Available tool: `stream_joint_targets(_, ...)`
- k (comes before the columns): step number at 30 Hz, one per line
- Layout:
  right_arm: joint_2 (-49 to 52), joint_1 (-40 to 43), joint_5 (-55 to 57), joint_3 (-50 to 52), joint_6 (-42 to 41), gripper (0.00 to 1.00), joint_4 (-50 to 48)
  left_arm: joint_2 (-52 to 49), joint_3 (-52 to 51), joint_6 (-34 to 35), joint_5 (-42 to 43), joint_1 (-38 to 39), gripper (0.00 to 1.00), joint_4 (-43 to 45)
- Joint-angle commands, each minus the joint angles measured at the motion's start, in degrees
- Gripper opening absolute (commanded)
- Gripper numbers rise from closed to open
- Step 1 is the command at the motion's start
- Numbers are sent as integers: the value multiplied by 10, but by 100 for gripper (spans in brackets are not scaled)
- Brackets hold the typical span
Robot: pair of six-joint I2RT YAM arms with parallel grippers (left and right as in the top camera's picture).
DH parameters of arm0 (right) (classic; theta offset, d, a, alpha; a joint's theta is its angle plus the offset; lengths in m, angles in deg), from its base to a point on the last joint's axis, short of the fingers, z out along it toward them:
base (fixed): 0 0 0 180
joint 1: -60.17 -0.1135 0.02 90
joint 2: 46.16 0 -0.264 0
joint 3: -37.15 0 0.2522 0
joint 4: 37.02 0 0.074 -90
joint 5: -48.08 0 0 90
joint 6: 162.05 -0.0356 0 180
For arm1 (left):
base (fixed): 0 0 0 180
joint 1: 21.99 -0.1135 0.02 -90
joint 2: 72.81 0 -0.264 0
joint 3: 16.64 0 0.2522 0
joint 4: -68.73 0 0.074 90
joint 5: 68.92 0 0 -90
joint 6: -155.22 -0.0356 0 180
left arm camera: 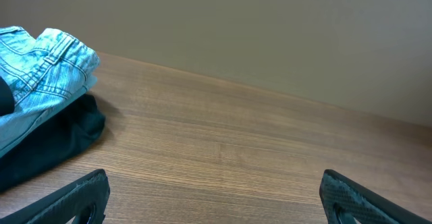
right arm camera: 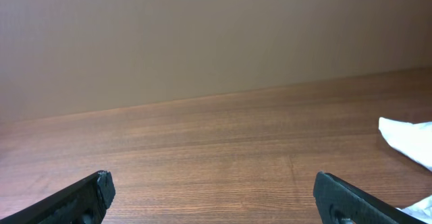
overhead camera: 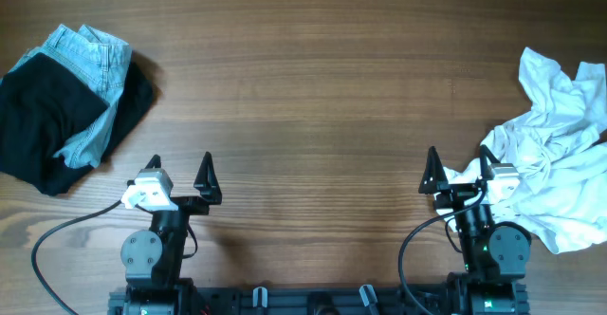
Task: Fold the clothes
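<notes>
The white T-shirt (overhead camera: 555, 154) lies crumpled in a heap at the right edge of the table; a corner of it shows at the right of the right wrist view (right arm camera: 410, 136). No logo print or hem tag shows. My right gripper (overhead camera: 458, 171) is open and empty at the table's front, just left of the heap; its fingers frame bare wood (right arm camera: 212, 197). My left gripper (overhead camera: 180, 173) is open and empty at the front left, over bare wood (left arm camera: 212, 197).
A black garment (overhead camera: 52, 116) with a light-blue denim piece (overhead camera: 95, 87) on it lies at the far left; both show in the left wrist view, denim (left arm camera: 40, 62) above black (left arm camera: 54, 143). The wooden table (overhead camera: 313, 97) stretches between the two piles.
</notes>
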Motion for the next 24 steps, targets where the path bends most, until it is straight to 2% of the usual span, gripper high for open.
stream_joint_targets(1, 2, -1, 13, -3, -7, 100, 2, 4, -6, 7, 6, -2, 100, 2)
stream_joint_targets(3, 11, -1, 38, -20, -4, 100, 26, 4, -5, 7, 5, -2, 100, 0)
stream_joint_targets(6, 48, -1, 70, -63, 43, 100, 70, -6, 18, 7, 5, -2, 100, -13)
stream_joint_targets(8, 105, -1, 86, -112, 51, 100, 89, -40, 50, 7, 5, -2, 100, -16)
stream_joint_targets(14, 363, -1, 106, -353, 34, 100, 269, -266, 240, 7, 5, -2, 100, -136)
stream_joint_targets(17, 526, 5, 93, -506, 45, 100, 423, -391, 362, 7, 5, -2, 100, -234)
stream_joint_targets(20, 657, 5, 86, -603, 68, 100, 501, -485, 460, 7, 5, -2, 100, -320)
stream_joint_targets(21, 680, 7, 98, -609, 61, 100, 503, -508, 482, 7, 5, -2, 100, -335)
stream_joint_targets(24, 729, 43, 204, -608, -103, 97, 533, -536, 497, 7, 5, -2, 100, -337)
